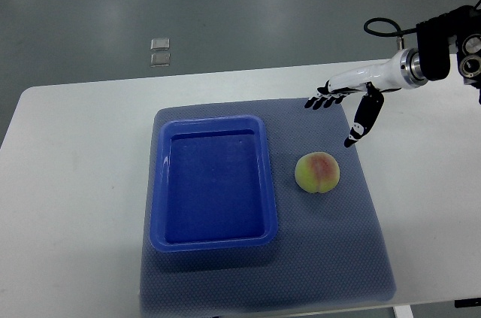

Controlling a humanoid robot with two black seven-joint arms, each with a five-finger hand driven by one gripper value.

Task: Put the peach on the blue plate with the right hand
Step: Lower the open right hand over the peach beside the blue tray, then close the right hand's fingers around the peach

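- Peach (317,172): lies on the grey mat (353,258), right of the tray-shaped blue plate (213,242) and apart from it; a bare strip of mat separates the two.
- Blue plate: rectangular, raised rim, nothing inside; occupies the left half of the mat.
- Right hand (347,106): enters from the table's right edge, over the mat's far right corner; fingers spread and holding nothing, four reaching left, the thumb pointing down toward the peach without touching it.
- Obstructions: nothing lies between the hand and the peach, nor between the peach and the plate.
- Mat: dotted texture, set on the near middle of the table, its near edge close to the table's near edge.
- Table (68,183): white, rounded far left corner.
- Floor (225,2): grey, beyond the table's far edge, bearing two small clear squares (159,51); a brown object shows at the upper right corner.
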